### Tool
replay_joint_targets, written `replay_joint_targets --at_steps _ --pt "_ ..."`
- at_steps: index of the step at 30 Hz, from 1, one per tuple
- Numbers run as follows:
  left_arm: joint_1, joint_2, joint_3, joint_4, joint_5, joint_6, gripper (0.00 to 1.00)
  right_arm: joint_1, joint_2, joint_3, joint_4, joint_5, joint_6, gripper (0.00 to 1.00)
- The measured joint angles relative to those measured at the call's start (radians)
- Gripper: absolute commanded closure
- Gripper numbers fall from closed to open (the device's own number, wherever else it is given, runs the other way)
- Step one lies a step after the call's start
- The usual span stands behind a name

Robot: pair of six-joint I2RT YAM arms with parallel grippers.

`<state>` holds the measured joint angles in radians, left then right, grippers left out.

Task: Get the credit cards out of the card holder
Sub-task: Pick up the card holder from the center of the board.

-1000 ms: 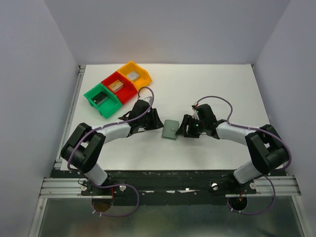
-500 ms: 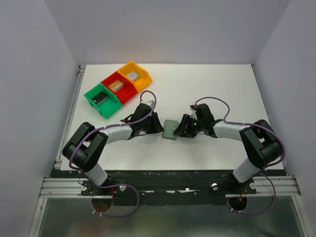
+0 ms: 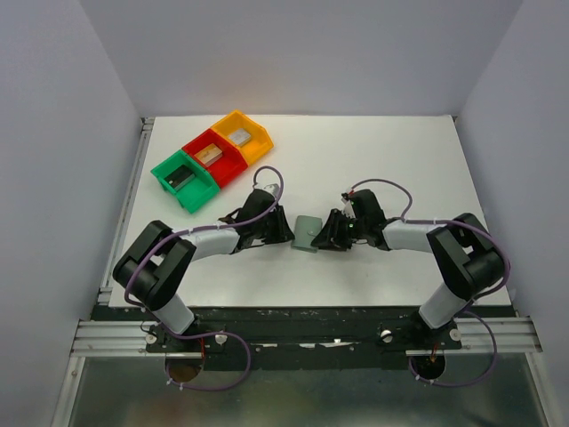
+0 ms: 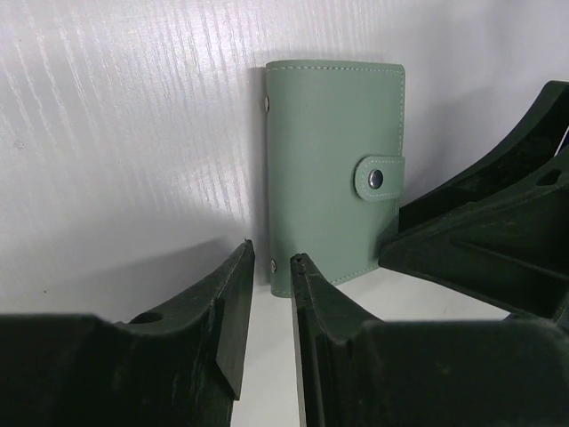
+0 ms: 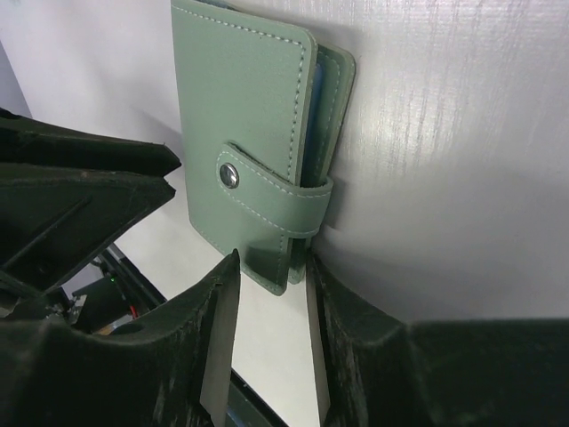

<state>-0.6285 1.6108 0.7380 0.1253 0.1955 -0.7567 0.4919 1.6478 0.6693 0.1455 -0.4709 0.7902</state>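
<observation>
The flat white table [image 3: 400, 160] holds everything. The two black and grey robot arms both bend in low over its middle, the left arm [image 3: 209, 238] from one side and the right arm [image 3: 418, 233] from the other. I think they come from both sides so that one can hold and the other can pull.

Three plastic bins in green [image 3: 182, 180], red [image 3: 213, 157] and yellow [image 3: 242, 136] sit side by side at the far left, well apart from the job.

The small flat grey-green card holder [image 3: 308, 234] lies closed on the table, right between the two grippers.

The left gripper [image 4: 271, 258] has its fingers a little apart. One corner of the holder's folded side sits just at that gap, and I cannot tell if it touches.

The right gripper [image 5: 272, 267] has its fingers apart too, on either side of the holder's strap end. They do not pinch it yet.

The little green strap [image 5: 267, 191] wraps over the open side, and its round metal snap [image 4: 374, 178] looks shut. That keeps the holder closed, so it likely has to pop open first.

No credit cards show. Only a thin dark blue edge [image 5: 314, 89] peeps out between the covers.
</observation>
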Motion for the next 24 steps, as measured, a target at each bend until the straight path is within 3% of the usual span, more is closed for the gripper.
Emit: replay_joint_targets --at_steps 16,24 --pt "-0.009 0.011 -0.005 0.001 -0.004 -0.001 0.66 0.000 0.021 -0.018 0.066 -0.033 0.034 0.67" --pt "-0.009 0.011 -0.011 0.008 -0.005 -0.008 0.66 0.000 0.020 -0.034 0.098 -0.041 0.056 0.53"
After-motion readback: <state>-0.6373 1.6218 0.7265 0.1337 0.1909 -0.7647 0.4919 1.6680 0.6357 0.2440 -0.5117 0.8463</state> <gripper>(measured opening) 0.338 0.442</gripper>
